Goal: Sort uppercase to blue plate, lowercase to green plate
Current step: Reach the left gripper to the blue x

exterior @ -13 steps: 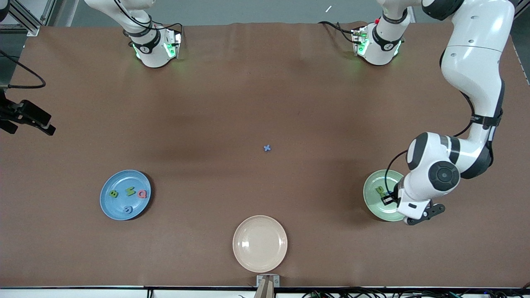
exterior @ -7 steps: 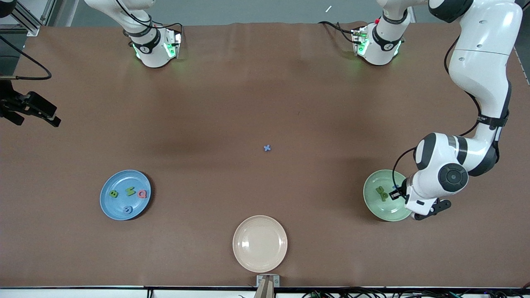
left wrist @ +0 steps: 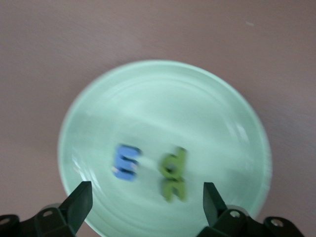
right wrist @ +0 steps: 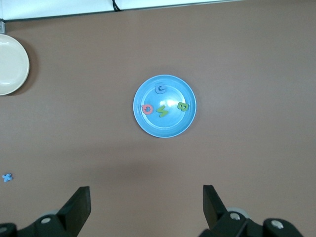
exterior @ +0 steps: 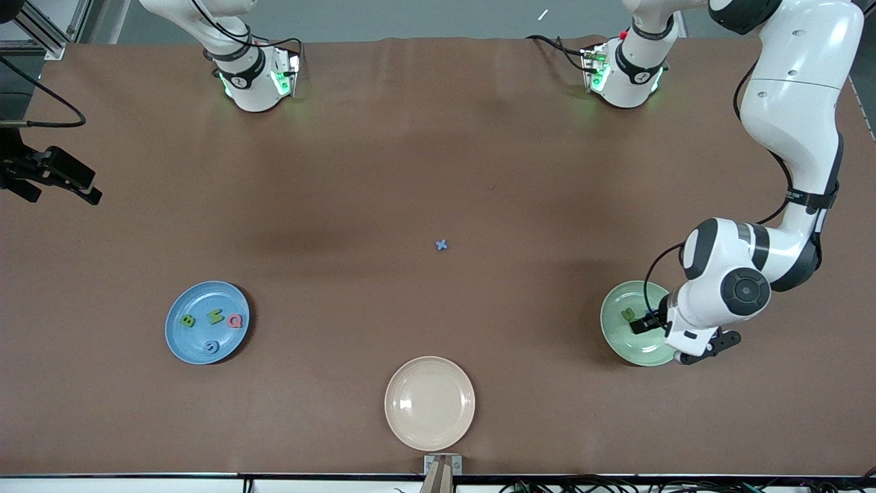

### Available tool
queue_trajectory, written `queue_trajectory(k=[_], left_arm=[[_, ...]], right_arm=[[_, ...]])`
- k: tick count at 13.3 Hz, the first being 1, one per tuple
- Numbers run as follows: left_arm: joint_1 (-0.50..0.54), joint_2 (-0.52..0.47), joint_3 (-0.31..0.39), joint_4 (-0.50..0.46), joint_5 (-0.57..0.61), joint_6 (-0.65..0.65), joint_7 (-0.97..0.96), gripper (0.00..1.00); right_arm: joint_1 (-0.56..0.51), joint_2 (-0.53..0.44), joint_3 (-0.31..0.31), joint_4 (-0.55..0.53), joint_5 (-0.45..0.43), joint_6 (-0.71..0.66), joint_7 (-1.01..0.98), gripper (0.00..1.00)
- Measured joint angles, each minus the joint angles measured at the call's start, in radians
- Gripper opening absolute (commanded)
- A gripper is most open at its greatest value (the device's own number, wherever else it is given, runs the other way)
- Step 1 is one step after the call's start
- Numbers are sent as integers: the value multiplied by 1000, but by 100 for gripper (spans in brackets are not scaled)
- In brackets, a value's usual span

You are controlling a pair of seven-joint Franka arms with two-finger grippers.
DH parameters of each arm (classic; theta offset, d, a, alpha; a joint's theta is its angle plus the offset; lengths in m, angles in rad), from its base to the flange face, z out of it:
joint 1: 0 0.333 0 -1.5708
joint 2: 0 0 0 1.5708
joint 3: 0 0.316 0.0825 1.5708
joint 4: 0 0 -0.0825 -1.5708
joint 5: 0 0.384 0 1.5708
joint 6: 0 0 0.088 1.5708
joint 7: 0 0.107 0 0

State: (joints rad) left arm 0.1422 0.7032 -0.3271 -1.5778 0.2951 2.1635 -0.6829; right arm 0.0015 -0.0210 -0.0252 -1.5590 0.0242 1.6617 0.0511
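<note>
The blue plate (exterior: 198, 298) holds the uppercase pieces: green B (exterior: 187, 320), green N (exterior: 216, 316), pinkish-red Q (exterior: 236, 320) and blue C-like letter (exterior: 212, 347). The right wrist view also shows this plate (right wrist: 170, 129). The green plate (exterior: 619, 341) holds blue m (left wrist: 127, 162), green p (left wrist: 174, 162) and green n (left wrist: 174, 189). Blue x (exterior: 442, 244) lies alone on the table's middle. My left gripper (left wrist: 145, 207) is open and empty, low over the green plate (left wrist: 163, 94). My right gripper (right wrist: 145, 207) is open and empty, high over the right arm's end of the table (exterior: 65, 179).
A beige plate (exterior: 430, 402) with nothing in it sits near the table's front edge, between the two coloured plates. It shows at the right wrist view's edge (right wrist: 10, 64). The blue x also shows there (right wrist: 7, 177). The table is a brown mat.
My left hand shifted a little over the green plate and stayed about as high. My right gripper drifted toward the robots' bases. It opened, most likely letting go of the blue m there. The letters on the blue plate have not moved.
</note>
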Motion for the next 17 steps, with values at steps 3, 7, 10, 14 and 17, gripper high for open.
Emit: queue_trajectory(k=[3, 7, 10, 14, 17], left_arm=[[-10, -6, -112, 0, 0, -43, -105, 96], [-120, -6, -175, 0, 0, -47, -238, 94], [-239, -5, -174, -1, 0, -29, -310, 92], [-372, 32, -168, -8, 0, 71, -377, 76], [-492, 74, -121, -6, 0, 128, -432, 71]], right_arm=[[0, 0, 0, 4, -1, 0, 0, 100], [0, 0, 1, 16, -1, 0, 0, 100], [0, 0, 1, 24, -2, 0, 0, 100], [0, 0, 0, 33, -2, -3, 0, 100], [0, 0, 0, 33, -2, -4, 0, 100]])
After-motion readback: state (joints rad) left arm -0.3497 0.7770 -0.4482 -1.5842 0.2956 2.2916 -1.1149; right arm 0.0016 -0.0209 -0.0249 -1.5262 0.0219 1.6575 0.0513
